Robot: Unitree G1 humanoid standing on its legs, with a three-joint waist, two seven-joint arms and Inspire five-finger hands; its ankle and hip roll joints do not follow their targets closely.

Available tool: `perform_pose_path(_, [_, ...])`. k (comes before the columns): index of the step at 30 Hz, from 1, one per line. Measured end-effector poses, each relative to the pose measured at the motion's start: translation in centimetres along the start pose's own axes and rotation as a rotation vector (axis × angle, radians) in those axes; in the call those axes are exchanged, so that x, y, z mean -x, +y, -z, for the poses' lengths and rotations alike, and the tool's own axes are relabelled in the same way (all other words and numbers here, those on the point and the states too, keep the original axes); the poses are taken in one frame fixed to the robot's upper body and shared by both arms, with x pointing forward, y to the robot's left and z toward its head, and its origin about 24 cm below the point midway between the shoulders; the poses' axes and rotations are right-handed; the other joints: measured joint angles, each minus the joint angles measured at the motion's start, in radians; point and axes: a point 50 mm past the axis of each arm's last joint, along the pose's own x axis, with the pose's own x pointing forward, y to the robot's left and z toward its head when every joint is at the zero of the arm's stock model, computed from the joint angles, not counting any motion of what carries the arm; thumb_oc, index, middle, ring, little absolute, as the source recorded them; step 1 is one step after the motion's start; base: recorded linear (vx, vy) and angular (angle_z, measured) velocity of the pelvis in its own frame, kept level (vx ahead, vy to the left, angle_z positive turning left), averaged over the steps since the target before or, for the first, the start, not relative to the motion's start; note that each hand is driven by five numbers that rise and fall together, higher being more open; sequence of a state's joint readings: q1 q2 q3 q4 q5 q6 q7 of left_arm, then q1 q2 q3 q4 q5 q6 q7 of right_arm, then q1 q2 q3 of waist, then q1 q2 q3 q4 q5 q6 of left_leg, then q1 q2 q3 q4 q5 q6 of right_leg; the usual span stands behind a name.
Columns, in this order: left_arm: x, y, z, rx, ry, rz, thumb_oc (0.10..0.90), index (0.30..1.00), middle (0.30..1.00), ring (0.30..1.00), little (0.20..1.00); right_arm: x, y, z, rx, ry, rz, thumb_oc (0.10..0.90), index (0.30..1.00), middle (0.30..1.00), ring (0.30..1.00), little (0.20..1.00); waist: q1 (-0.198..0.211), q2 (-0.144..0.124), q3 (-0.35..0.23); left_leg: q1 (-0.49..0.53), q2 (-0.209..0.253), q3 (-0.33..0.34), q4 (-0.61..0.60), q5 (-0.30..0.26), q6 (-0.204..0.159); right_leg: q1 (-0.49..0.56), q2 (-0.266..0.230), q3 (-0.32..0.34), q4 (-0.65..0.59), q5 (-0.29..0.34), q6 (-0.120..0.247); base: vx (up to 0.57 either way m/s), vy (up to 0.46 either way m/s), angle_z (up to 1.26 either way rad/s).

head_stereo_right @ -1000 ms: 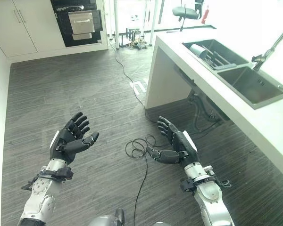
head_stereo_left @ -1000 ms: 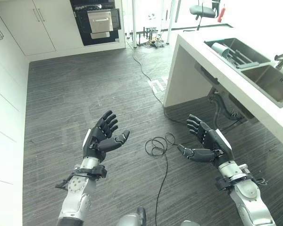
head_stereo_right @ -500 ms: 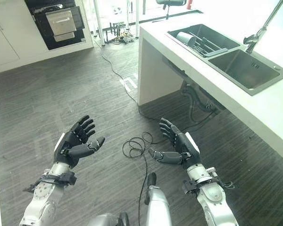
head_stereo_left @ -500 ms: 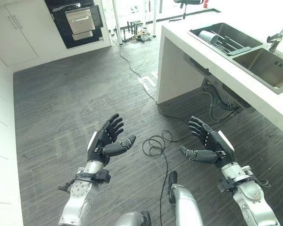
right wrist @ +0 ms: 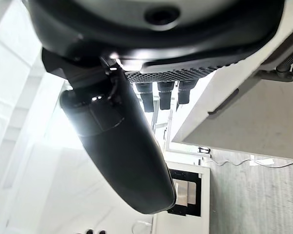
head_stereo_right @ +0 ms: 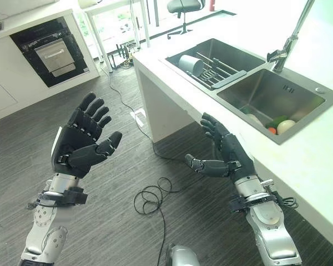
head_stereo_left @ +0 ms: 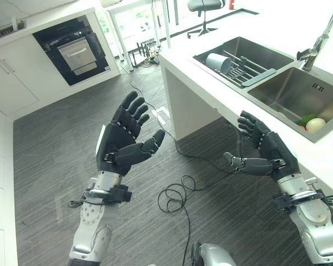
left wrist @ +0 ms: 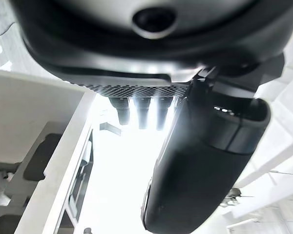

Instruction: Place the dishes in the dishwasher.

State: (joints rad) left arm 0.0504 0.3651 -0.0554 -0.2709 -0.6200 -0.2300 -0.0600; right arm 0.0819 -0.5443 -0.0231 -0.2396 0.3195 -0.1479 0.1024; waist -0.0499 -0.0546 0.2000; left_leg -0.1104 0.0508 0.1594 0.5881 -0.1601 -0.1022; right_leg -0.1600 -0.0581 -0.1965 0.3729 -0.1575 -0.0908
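A pale cup [head_stereo_left: 217,62] lies on its side in the sink's left basin [head_stereo_left: 211,47], beside a dark dish rack [head_stereo_left: 248,71]. Green and white round items [head_stereo_left: 311,122] sit in the right basin [head_stereo_left: 288,91]. A black built-in appliance [head_stereo_left: 72,51] with a silver front panel stands in the far cabinets. My left hand [head_stereo_left: 122,145] is raised over the floor, open, fingers spread, holding nothing. My right hand [head_stereo_left: 266,154] is open too, empty, just in front of the counter edge [head_stereo_left: 299,145] below the right basin. The right wrist view shows its straight fingers [right wrist: 158,92].
The white counter [head_stereo_left: 180,61] juts out over the dark wood floor, with pipes under it. A tap [head_stereo_left: 316,44] rises behind the right basin. White cabinets [head_stereo_left: 11,91] line the left wall. An office chair [head_stereo_left: 202,5] and table legs [head_stereo_left: 166,25] stand at the back.
The whole picture has shifted toward the counter and sink, so the camera moved. Both hands have risen, the left one most; the right now sits by the counter edge.
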Motion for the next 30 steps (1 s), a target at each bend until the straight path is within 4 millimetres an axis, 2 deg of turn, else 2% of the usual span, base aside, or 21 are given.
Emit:
perform_pose_path(1, [0.3,0.2,0.2,-0.002,0.011,0.001,0.800,0.900,0.900,0.900,0.900,0.0,0.2,0.1,-0.006,0.002,-0.011,0.800,0.900,0.900,0.900,0.900,0.000,-0.004,0.002,-0.043,0.004,0.030,-0.112,-0.009,0.025,0.029,0.016,0.005,-0.020,0.000,0.068,0.18,0.309,-0.08])
perform_pose_path(2, [0.4,0.1,0.8,0.014,0.024,-0.001,0.800,0.900,0.900,0.900,0.900,-0.2,0.0,-0.1,0.000,-0.010,-0.007,0.800,0.900,0.900,0.900,0.900,-0.019,0.071,0.031,-0.073,0.072,0.027,-0.225,0.018,0.066,-0.001,0.065,0.019,0.087,0.025,0.368,0.18,0.280,-0.10])
perform_pose_path(3, [0.7,0.3,0.7,0.010,0.019,-0.007,0.800,0.900,0.900,0.900,0.900,-0.3,0.0,-0.8,0.020,-0.034,-0.031,0.800,0.900,0.900,0.900,0.900,-0.021,0.081,0.035,-0.129,0.105,0.024,-0.276,0.056,0.074,-0.054,0.033,0.069,0.170,-0.045,0.184,0.20,0.310,-0.03])
perform_pose_path(4, [0.7,0.7,0.4,-0.012,0.006,0.005,0.800,0.900,0.900,0.900,0.900,-0.1,0.3,-1.1,0.011,-0.057,-0.041,0.800,0.900,0.900,0.900,0.900,-0.025,0.054,0.020,-0.195,0.106,-0.007,-0.260,0.070,0.043,-0.061,0.003,0.111,0.183,-0.108,0.095,0.20,0.286,0.02])
perform_pose_path(5, [1.2,0.8,0.8,-0.011,0.028,0.002,0.800,0.900,0.900,0.900,0.900,0.1,0.4,-1.1,0.007,-0.056,-0.049,0.800,0.900,0.900,0.900,0.900,-0.027,0.084,0.009,-0.261,0.141,-0.075,-0.269,0.095,0.022,-0.071,0.022,0.087,0.186,-0.121,0.073,0.17,0.287,-0.30])
perform_pose_path(6, [1.5,1.0,0.8,-0.015,0.035,0.000,0.800,0.900,0.900,0.900,0.900,0.2,0.5,-1.2,0.010,-0.055,-0.059,0.800,0.900,0.900,0.900,0.900,-0.001,0.088,0.010,-0.305,0.156,-0.120,-0.277,0.103,0.016,-0.072,0.031,0.103,0.185,-0.122,0.048,0.16,0.322,-0.50])
perform_pose_path(7, [1.5,1.1,0.9,-0.011,0.035,-0.010,0.800,0.900,0.900,0.900,0.900,0.4,0.5,-1.0,0.009,-0.046,-0.063,0.800,0.900,0.900,0.900,0.900,0.011,0.083,0.013,-0.318,0.156,-0.128,-0.278,0.104,0.017,-0.060,0.030,0.121,0.178,-0.117,0.040,0.17,0.402,-0.52])
perform_pose_path(9, [1.5,1.0,0.8,-0.005,0.014,-0.005,0.800,0.900,0.900,0.900,0.900,0.4,0.4,-1.1,0.019,-0.041,-0.068,0.800,0.900,0.900,0.900,0.900,0.011,0.088,0.010,-0.315,0.157,-0.136,-0.283,0.108,0.023,-0.031,0.030,0.135,0.160,-0.122,0.061,0.14,0.362,-0.24])
perform_pose_path(10, [1.4,0.9,0.5,-0.007,-0.016,0.006,0.800,0.900,0.900,0.900,0.900,0.2,0.2,-1.3,0.036,-0.048,-0.076,0.800,0.900,0.900,0.900,0.900,0.027,0.094,0.006,-0.288,0.156,-0.128,-0.293,0.112,0.027,-0.020,0.031,0.151,0.149,-0.116,0.064,0.13,0.301,-0.38])
perform_pose_path(13, [0.4,0.6,-0.1,-0.010,-0.069,0.023,0.800,0.900,0.900,0.900,0.900,0.1,0.2,-1.4,0.032,-0.054,-0.069,0.800,0.900,0.900,0.900,0.900,0.025,0.107,-0.001,-0.169,0.131,-0.078,-0.342,0.128,0.036,0.034,0.024,0.166,0.100,-0.116,0.084,0.17,0.316,-0.19])
perform_pose_path(14, [-0.1,0.5,-0.4,-0.013,-0.086,0.034,0.800,0.900,0.900,0.900,0.900,0.1,0.2,-1.5,0.021,-0.058,-0.062,0.800,0.900,0.900,0.900,0.900,0.024,0.105,-0.001,-0.135,0.108,-0.084,-0.377,0.172,0.033,0.046,0.011,0.167,0.098,-0.124,0.101,0.17,0.270,-0.05])
perform_pose_path(16, [-1.1,0.2,-1.0,-0.017,-0.119,0.059,0.800,0.900,0.900,0.900,0.900,0.3,0.4,-1.6,-0.003,-0.067,-0.050,0.800,0.900,0.900,0.900,0.900,0.026,0.077,-0.002,-0.122,0.056,-0.056,-0.367,0.234,0.048,0.071,-0.052,0.162,0.096,-0.145,0.149,0.14,0.243,0.10])
perform_pose_path(18, [-1.7,0.1,-1.4,-0.026,-0.132,0.080,0.800,0.900,0.900,0.900,0.900,0.3,0.9,-1.4,-0.049,-0.076,-0.018,0.800,0.900,0.900,0.900,0.900,0.027,0.053,-0.004,-0.120,-0.006,-0.052,-0.342,0.200,0.090,0.108,-0.122,0.125,0.068,-0.140,0.180,0.13,0.245,0.32])
perform_pose_path(20, [-2.1,0.0,-1.6,-0.031,-0.134,0.092,0.800,0.900,0.900,0.900,0.900,0.3,1.2,-1.2,-0.097,-0.083,0.015,0.800,0.900,0.900,0.900,0.900,0.042,0.040,-0.004,-0.120,-0.053,-0.051,-0.316,0.161,0.125,0.141,-0.165,0.085,0.025,-0.114,0.207,0.15,0.272,0.26])
perform_pose_path(24, [-2.1,0.3,-1.8,-0.045,-0.135,0.088,0.800,0.900,0.900,0.900,0.900,0.0,1.7,-1.2,-0.141,-0.103,0.041,0.800,0.900,0.900,0.900,0.900,0.076,0.032,-0.003,-0.102,-0.079,-0.035,-0.316,0.129,0.167,0.169,-0.210,0.016,-0.008,-0.032,0.198,0.14,0.172,-0.01])
perform_pose_path(25, [-1.8,0.7,-1.9,-0.054,-0.130,0.074,0.800,0.900,0.900,0.900,0.900,0.0,1.9,-1.1,-0.153,-0.103,0.042,0.800,0.900,0.900,0.900,0.900,0.084,0.031,-0.003,-0.090,-0.071,-0.024,-0.313,0.117,0.176,0.176,-0.205,-0.020,-0.018,0.004,0.220,0.07,0.057,-0.39])
perform_pose_path(27, [-1.1,1.4,-1.8,-0.067,-0.114,0.039,0.800,0.900,0.900,0.900,0.900,-0.1,2.4,-1.0,-0.178,-0.104,0.044,0.800,0.900,0.900,0.900,0.900,0.080,0.029,-0.001,-0.060,-0.048,-0.003,-0.330,0.111,0.184,0.160,-0.200,-0.060,0.002,0.043,0.230,0.07,-0.018,-0.49])
perform_pose_path(28, [-1.0,1.5,-1.7,-0.068,-0.109,0.035,0.800,0.900,0.900,0.900,0.900,0.1,2.4,-0.9,-0.180,-0.097,0.045,0.800,0.900,0.900,0.900,0.900,0.075,0.022,0.000,-0.048,-0.042,0.002,-0.344,0.107,0.184,0.147,-0.180,-0.059,0.007,0.021,0.239,0.08,-0.061,-0.35])
perform_pose_path(30, [-1.1,1.6,-2.0,-0.091,-0.105,0.063,0.800,0.900,0.900,0.900,0.900,0.4,2.1,-0.7,-0.228,-0.099,0.063,0.800,0.900,0.900,0.900,0.900,0.055,-0.001,0.004,-0.045,-0.041,0.004,-0.361,0.106,0.174,0.073,-0.103,-0.027,0.015,-0.046,0.222,0.12,-0.111,-0.10])
